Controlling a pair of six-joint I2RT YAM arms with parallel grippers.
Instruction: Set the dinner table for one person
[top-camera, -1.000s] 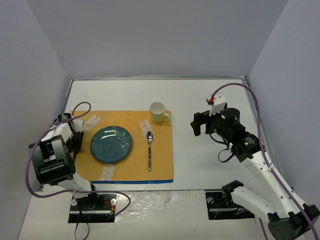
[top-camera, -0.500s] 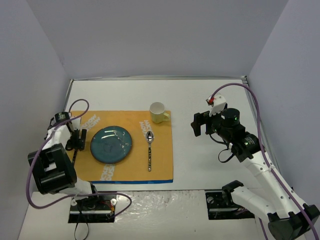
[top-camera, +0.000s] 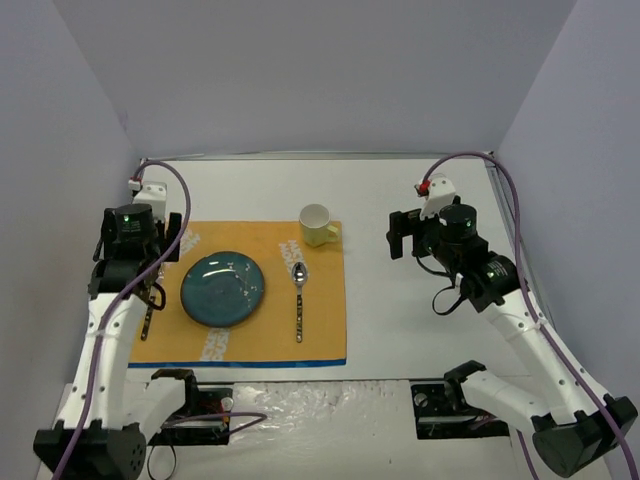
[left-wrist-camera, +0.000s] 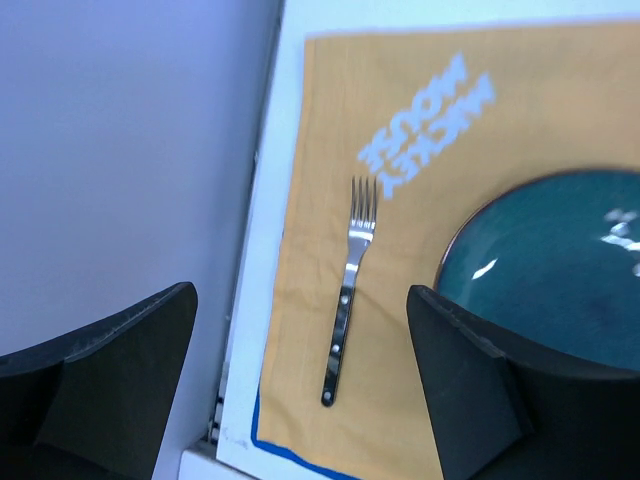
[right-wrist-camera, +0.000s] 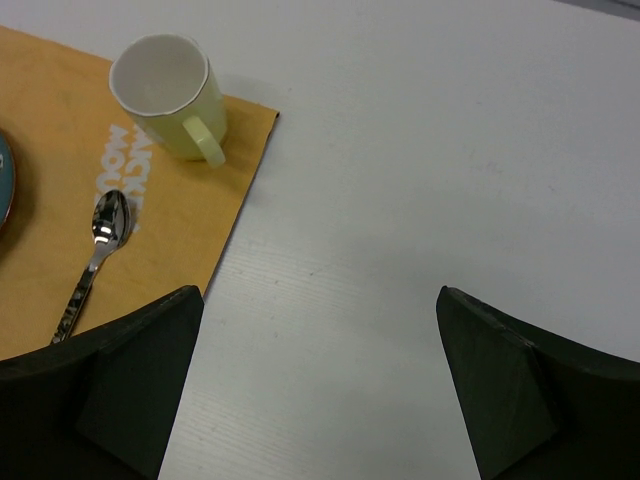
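An orange placemat (top-camera: 250, 340) lies on the white dinner table (top-camera: 400, 200). On the mat sit a teal plate (top-camera: 223, 289), a spoon (top-camera: 298, 300) to its right and a pale yellow-green cup (top-camera: 317, 225) at the far right corner. A fork (left-wrist-camera: 347, 300) lies free on the mat left of the plate (left-wrist-camera: 560, 270), tines pointing away. My left gripper (left-wrist-camera: 300, 390) hovers open above the fork, touching nothing. My right gripper (right-wrist-camera: 320, 390) hangs open over bare table (right-wrist-camera: 420, 150), right of the cup (right-wrist-camera: 165, 95) and the spoon (right-wrist-camera: 95, 250).
Grey walls close in the table on the left (left-wrist-camera: 120, 150), back and right. The mat's left edge lies close to the left wall, and its blue hem (top-camera: 250, 363) runs along the near side. Both arm bases (top-camera: 190, 410) stand at the near edge.
My left gripper has opened and risen from the mat's left edge, leaving the fork lying beside the plate. The right gripper has stayed open and shifted only slightly.
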